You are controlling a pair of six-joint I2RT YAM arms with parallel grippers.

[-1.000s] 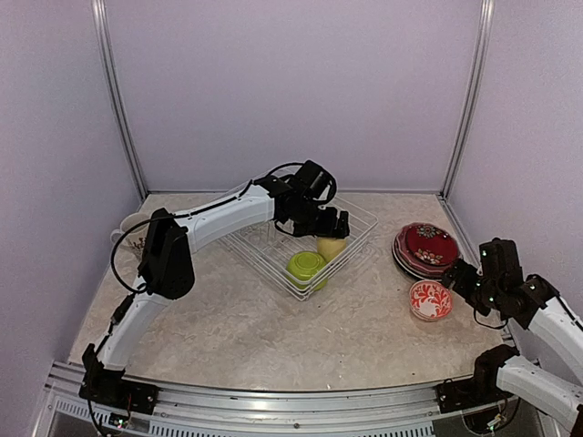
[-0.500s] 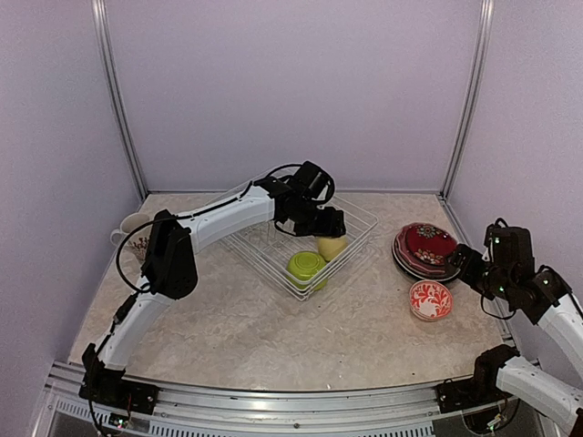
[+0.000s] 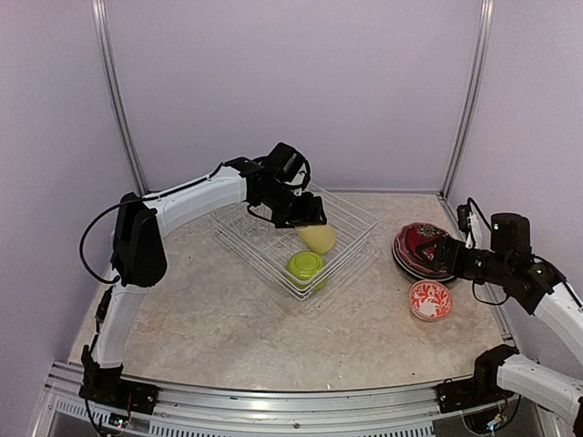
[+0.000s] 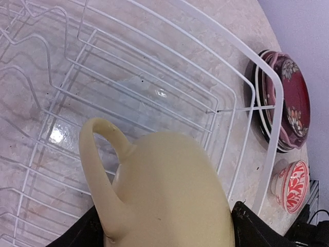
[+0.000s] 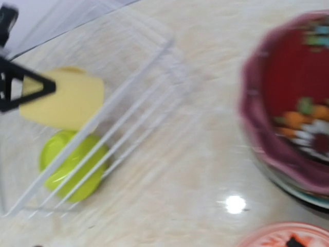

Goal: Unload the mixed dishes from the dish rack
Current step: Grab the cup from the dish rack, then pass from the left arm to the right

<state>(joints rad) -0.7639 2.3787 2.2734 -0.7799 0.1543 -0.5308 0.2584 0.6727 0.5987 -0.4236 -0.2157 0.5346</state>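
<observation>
My left gripper [image 3: 310, 221] is shut on the pale yellow cup [image 3: 317, 238] and holds it just above the white wire dish rack [image 3: 355, 218]. In the left wrist view the cup [image 4: 169, 190] fills the space between my black fingers [image 4: 252, 226], handle to the left. A lime green bowl [image 3: 307, 266] lies in the rack's near corner. My right gripper [image 3: 444, 259] hovers by the stacked red and dark plates [image 3: 424, 244], with only dark tips far apart at the bottom edge of its blurred wrist view. The small red-white bowl [image 3: 430, 299] stands on the table. The patterned mug is hidden.
The right wrist view shows the cup [image 5: 64, 98], the green bowl [image 5: 72, 164], the rack's rim [image 5: 133, 103] and the plate stack [image 5: 298, 113]. Lilac walls close the far, left and right sides. A metal rail [image 3: 273, 401] runs along the near edge.
My left gripper has risen and drawn back to the left with the cup. My right arm has swung from beside the red-white bowl up and left towards the plate stack.
</observation>
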